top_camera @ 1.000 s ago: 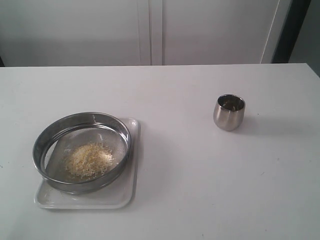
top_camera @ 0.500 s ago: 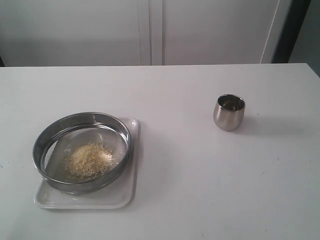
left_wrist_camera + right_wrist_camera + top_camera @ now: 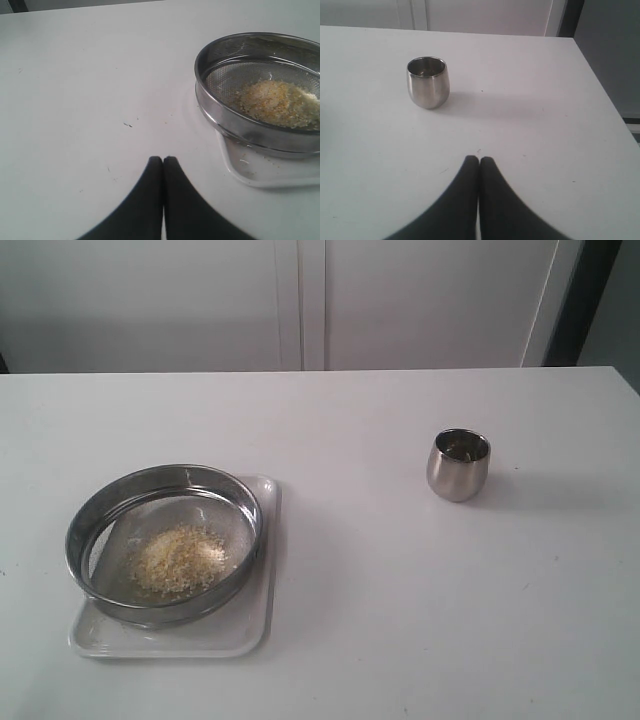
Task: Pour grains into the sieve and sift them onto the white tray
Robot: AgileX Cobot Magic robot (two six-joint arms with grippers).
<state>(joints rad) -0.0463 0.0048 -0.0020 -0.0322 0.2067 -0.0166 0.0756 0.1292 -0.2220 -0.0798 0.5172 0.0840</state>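
On the mesh of the sieve [image 3: 170, 612], the grains [image 3: 178, 560] are heaped above the white tray [image 3: 240, 635].
The sieve is seated on the tray so that whatever falls through is caught there. The steel cup [image 3: 458, 468] is stood upright, well apart to the right; pouring is judged done. The left gripper [image 3: 163, 160] and right gripper [image 3: 479, 160] are held closed on nothing.

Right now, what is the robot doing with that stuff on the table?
Nothing is being held. The wide round steel sieve sits on the flat white tray, with a pile of yellow and beige grains on its mesh. The small rounded steel cup stands upright, apart from them. The left gripper and the right gripper are both shut and empty, over bare white table.
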